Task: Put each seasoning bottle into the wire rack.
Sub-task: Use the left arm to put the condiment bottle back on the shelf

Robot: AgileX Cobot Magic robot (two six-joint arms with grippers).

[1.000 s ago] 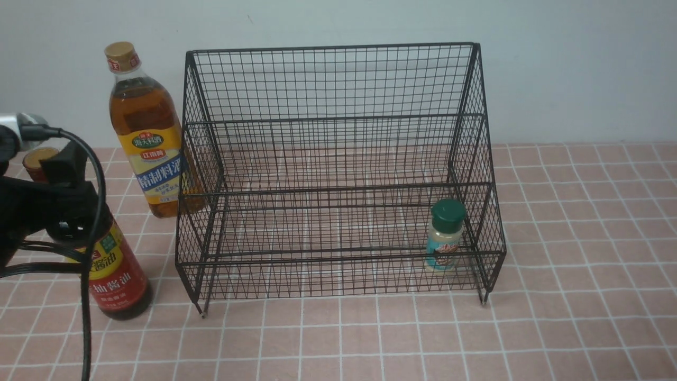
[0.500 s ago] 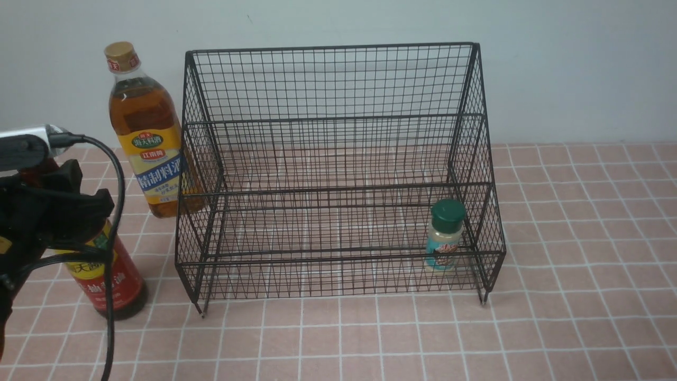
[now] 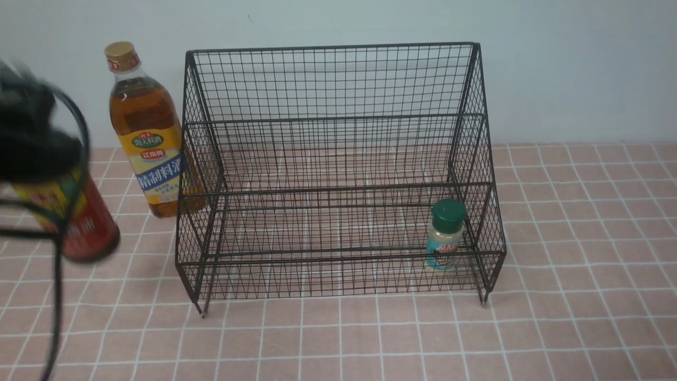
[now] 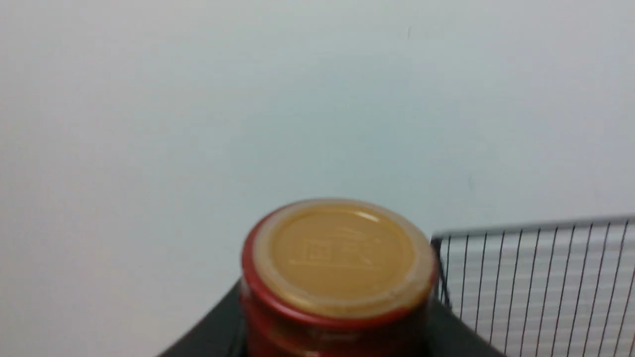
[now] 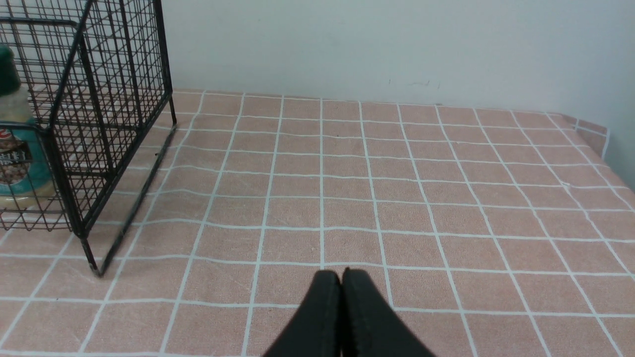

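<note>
The left gripper (image 3: 34,151), blurred at the left edge of the front view, is closed on the neck of the soy bottle (image 3: 87,225); in its wrist view dark fingers sit on both sides just under the cap (image 4: 337,258). The bottle hangs leaning, its base toward the rack (image 3: 328,47), and looks clear of the tablecloth (image 3: 582,264). It is well left of the rack and nearer the robot than the amber bottle (image 3: 151,153), which stands upright just beside the rack's left wall. The step in hand, as I judge it, is carrying the soy bottle into the rack. To do it well, the bottle should rise until its base clears the low front rail. It should then travel right, passing in front of the amber bottle, since a brush could tip that tall one. A neck grip lets a heavy bottle swing, so a slow sweep and a pause before lowering would help. The lower shelf has open room left of the shaker (image 3: 446,235), which stands in its front right corner; setting down toward the left or middle avoids a knock. The loose cable (image 3: 58,296) under the arm should not snag the wire. The right gripper (image 5: 341,277) is pressed shut on nothing, low over the cloth to the right of the rack.
</note>
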